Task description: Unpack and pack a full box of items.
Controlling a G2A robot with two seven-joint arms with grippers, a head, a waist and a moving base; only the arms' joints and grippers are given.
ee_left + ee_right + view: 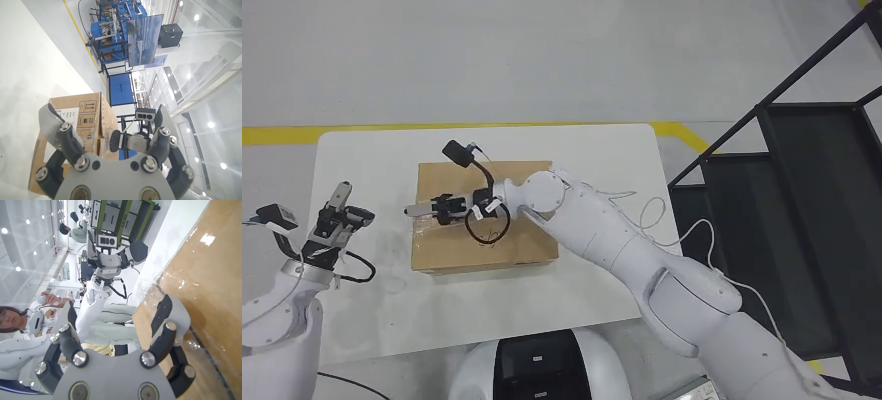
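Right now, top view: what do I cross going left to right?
left gripper → cardboard box → black metal steps

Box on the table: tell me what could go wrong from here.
1. The open right gripper sits at the box's taped edge; a finger may slip on the glossy tape rather than catch it.
2. The left gripper hangs apart from the box, so a pull could drag the unbraced box across the table.
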